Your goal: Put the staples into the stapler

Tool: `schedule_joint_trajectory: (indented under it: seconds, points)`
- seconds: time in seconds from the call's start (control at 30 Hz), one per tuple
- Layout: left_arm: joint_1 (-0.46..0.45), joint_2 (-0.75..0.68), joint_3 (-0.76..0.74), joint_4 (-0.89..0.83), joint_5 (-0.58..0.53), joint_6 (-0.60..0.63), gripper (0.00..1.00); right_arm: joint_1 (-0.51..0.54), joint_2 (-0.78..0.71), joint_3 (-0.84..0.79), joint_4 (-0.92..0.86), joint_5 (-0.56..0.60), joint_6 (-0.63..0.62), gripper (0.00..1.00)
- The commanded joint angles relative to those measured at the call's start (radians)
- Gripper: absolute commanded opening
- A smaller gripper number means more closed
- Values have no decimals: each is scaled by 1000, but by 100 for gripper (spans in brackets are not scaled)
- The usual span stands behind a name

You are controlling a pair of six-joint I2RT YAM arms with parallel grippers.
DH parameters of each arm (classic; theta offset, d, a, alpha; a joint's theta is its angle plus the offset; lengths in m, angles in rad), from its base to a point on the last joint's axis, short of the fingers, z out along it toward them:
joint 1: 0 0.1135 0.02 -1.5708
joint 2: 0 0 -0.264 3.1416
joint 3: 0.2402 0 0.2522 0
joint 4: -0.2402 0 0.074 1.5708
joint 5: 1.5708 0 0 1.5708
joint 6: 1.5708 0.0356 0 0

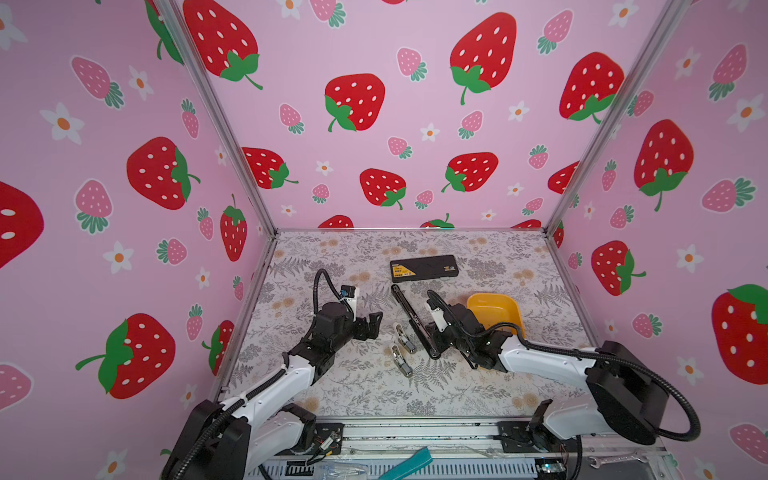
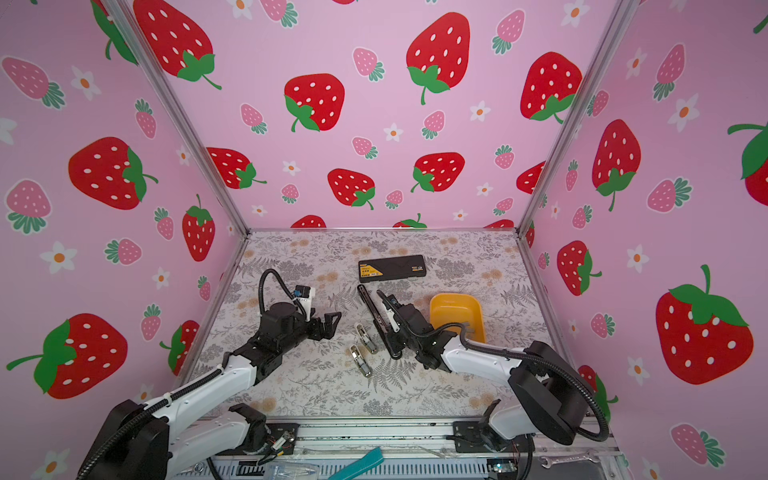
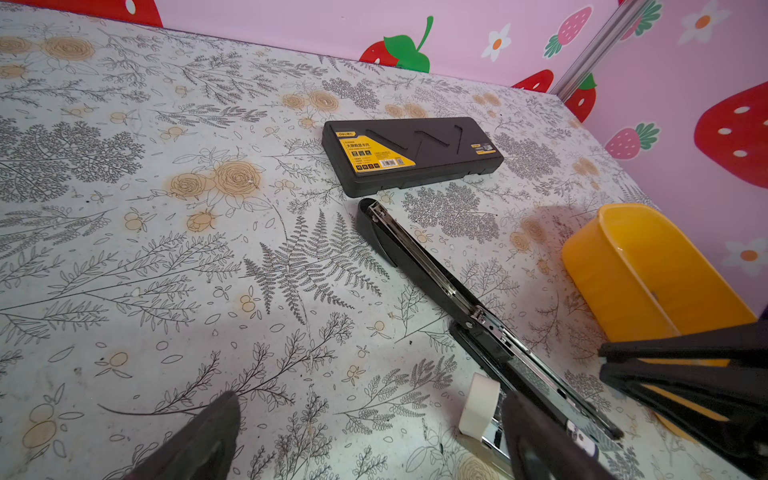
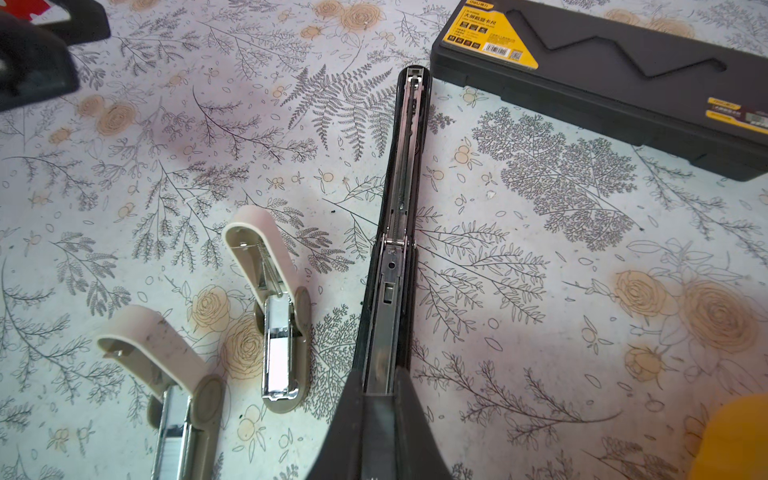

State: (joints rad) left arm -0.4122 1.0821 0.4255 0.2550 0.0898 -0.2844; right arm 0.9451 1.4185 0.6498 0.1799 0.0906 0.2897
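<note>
Flowery desk (image 1: 365, 386): your right gripper (image 4: 379, 390) pinches the long black stapler (image 4: 405, 166), lying opened flat; your left gripper (image 1: 371, 327) gapes, empty.

Only readable print I can find is on the black box (image 3: 436, 166). Its yellow label (image 3: 376, 153) has a bold Chinese headline, 大屏数显卡尺, legible in both wrist views. The little logo strip and the rows of fine print around it are too small to make out. The label also carries a barcode (image 4: 497, 51) and a QR code (image 4: 516, 54). In both top views the label sits at the box's 9 o'clock end, and the small stickers (image 4: 733, 114) at its 3 o'clock end are unreadable.
</note>
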Motion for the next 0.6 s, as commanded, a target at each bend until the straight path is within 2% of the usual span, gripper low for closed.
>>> schedule_joint_trajectory:
  seconds: [0.0, 0.57]
  points:
    - [3, 5, 43, 17, 11, 6, 99, 4, 6, 10, 33, -3, -13, 11]
    - [3, 12, 45, 16, 12, 6, 99, 5, 69, 2, 69, -11, -8, 11]
